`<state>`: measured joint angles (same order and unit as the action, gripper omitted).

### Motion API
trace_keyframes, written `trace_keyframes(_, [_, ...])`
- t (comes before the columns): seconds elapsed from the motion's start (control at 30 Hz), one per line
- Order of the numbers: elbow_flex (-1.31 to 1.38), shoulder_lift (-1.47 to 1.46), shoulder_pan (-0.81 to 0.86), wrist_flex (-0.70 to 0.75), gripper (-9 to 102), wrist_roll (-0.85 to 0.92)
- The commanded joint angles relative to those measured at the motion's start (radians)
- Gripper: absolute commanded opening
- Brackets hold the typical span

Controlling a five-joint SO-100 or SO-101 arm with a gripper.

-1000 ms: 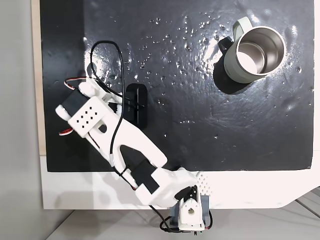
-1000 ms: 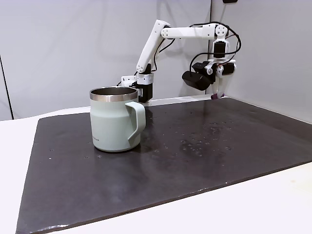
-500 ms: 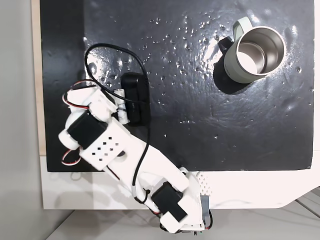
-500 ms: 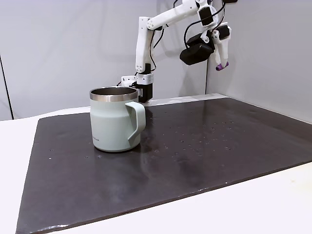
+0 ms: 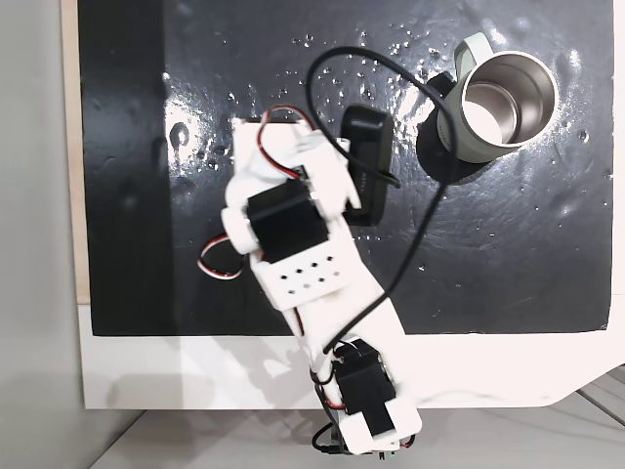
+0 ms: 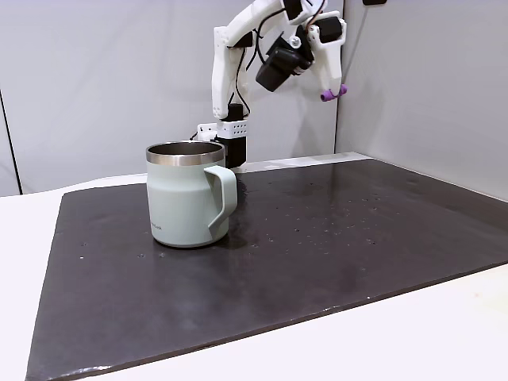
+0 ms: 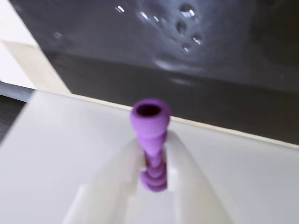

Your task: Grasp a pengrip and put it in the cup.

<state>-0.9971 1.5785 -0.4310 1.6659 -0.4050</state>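
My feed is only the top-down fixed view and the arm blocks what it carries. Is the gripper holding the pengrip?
Observer: Yes. In the wrist view the gripper is shut on the purple pengrip.
Operator: Is it off the mat?
Observer: Yes, the side fixed view shows the pengrip high above the mat.
Operator: Over the cup?
Observer: No, there it hangs well to the right of the cup.

My white printed arm swings up off the black mat toward the sage-green steel-lined mug, carrying the little purple ribbed pengrip higher now.
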Motion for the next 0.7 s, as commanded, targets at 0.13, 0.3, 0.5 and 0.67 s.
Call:
trace_keyframes(0.13, [0.043,0.132,0.249,0.015,0,0.160])
trace_keyframes(0.3, [0.029,0.161,0.399,0.014,0,0.264])
trace_keyframes(0.5, [0.032,0.121,0.569,-0.031,0,0.371])
trace_keyframes(0.67, [0.072,0.041,0.653,-0.092,0,0.411])
